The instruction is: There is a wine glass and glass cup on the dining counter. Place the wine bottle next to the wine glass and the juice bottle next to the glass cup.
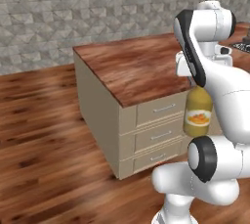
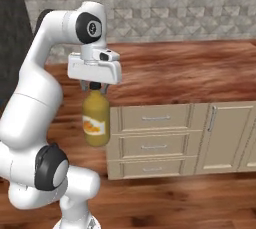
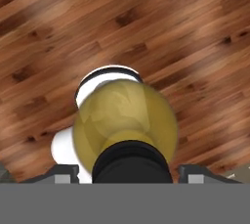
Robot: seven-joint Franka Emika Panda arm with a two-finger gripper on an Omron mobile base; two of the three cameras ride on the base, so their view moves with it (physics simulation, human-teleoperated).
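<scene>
The juice bottle (image 1: 197, 112) (image 2: 96, 119), stout and yellow-orange with an orange-fruit label, hangs upright in the air in front of the dining counter's drawers. My gripper (image 2: 95, 87) is shut on its dark cap. In the hand view I look straight down on the juice bottle (image 3: 128, 120) with the wood floor far beneath it. The dining counter (image 1: 129, 66) (image 2: 190, 70) has a reddish-brown wood-grain top and beige sides. The bottle hangs short of the counter's near edge, not over the top. The wine glass, the glass cup and the wine bottle are out of view.
Beige drawers (image 2: 156, 119) and a cabinet door (image 2: 225, 135) face me below the counter top. Wood floor (image 1: 44, 140) stretches left of the island. A grey stone wall (image 1: 73, 8) stands behind. Something dark (image 1: 242, 46) shows at the counter's far right.
</scene>
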